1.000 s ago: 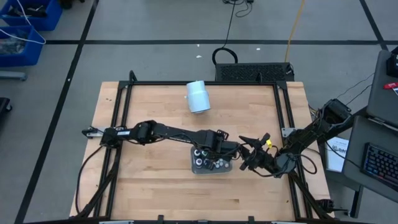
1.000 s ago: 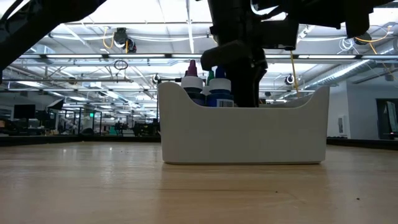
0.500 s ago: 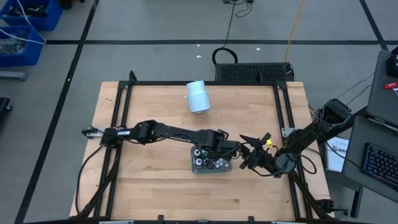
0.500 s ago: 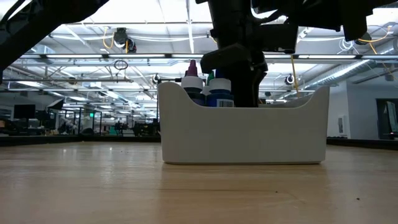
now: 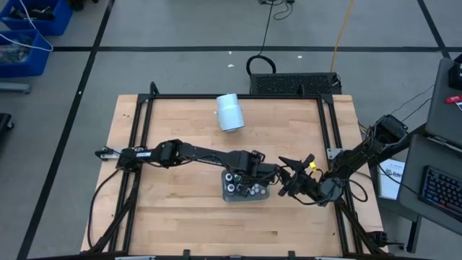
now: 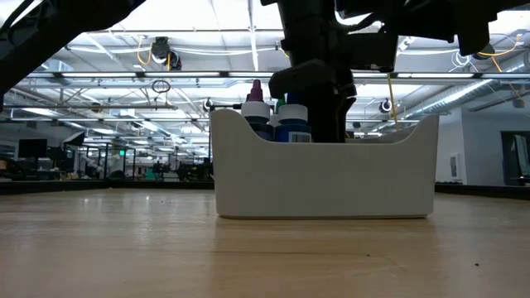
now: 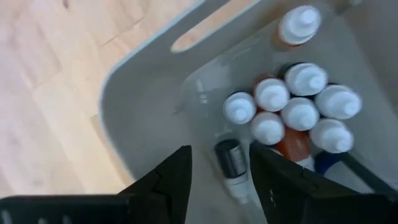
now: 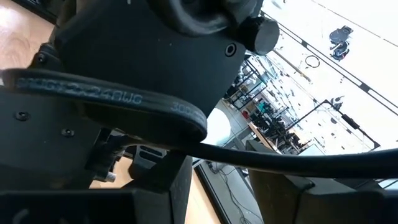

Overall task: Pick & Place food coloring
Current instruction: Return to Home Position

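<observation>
A grey tray (image 5: 225,195) stands on the wooden table with food coloring bottles (image 7: 298,112) upright in it, white caps up. The low view shows their tops (image 6: 277,116) above the tray wall (image 6: 323,178). My left gripper (image 7: 221,177) points down into the tray, open. Its fingers stand on either side of a small dark-ended bottle (image 7: 230,158) that lies on its side on the tray floor, with a gap to each finger. My right gripper (image 5: 289,180) hovers level just right of the tray, open, with nothing between its fingers (image 8: 180,186).
A pale-blue cylinder (image 5: 230,112) lies near the table's far edge. A black metal frame (image 5: 144,108) runs around the table top. Bare wood lies left of and in front of the tray. The left arm's body (image 8: 124,74) fills about the left half of the right wrist view.
</observation>
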You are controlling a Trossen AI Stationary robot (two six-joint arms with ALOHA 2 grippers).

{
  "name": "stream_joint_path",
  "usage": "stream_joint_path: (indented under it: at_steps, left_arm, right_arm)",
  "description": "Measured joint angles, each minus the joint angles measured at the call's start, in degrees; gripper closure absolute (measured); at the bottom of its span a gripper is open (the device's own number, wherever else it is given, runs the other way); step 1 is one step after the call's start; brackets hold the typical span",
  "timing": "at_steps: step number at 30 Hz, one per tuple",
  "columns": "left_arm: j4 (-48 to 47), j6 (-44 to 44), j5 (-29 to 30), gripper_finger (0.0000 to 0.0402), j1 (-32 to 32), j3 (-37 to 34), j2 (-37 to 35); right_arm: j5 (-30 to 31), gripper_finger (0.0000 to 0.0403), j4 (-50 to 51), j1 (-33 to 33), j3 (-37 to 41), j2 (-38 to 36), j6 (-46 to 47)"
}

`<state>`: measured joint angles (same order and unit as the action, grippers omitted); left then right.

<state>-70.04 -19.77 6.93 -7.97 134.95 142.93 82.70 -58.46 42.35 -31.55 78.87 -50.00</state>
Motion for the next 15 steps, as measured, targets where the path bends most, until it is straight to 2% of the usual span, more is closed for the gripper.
stream_joint_path:
  at_steps: [5, 9, 13, 15]
  left_arm:
    - [-0.7, -1.3, 4.6, 0.0233, -1.3, -0.2, -2.3]
    - [-1.6, -2.5, 6.8, 0.0232, -3.1, -0.2, -7.6]
    - [-7.9, 1.2, 4.8, 0.0235, -4.2, -0.1, -14.9]
    - [-12.7, 5.3, 3.0, 0.0249, -4.2, -0.1, -18.9]
  right_arm:
    - [-0.5, 0.0264, -0.5, 0.0, 0.0, -0.2, 0.0]
    - [-0.4, 0.0264, -0.4, 0.0, 0.0, -0.2, 0.0]
    - [-0.2, 0.0264, -0.2, 0.0, 0.0, -0.2, 0.3]
    - [-0.2, 0.0264, -0.2, 0.1, 0.0, -0.2, 1.0]
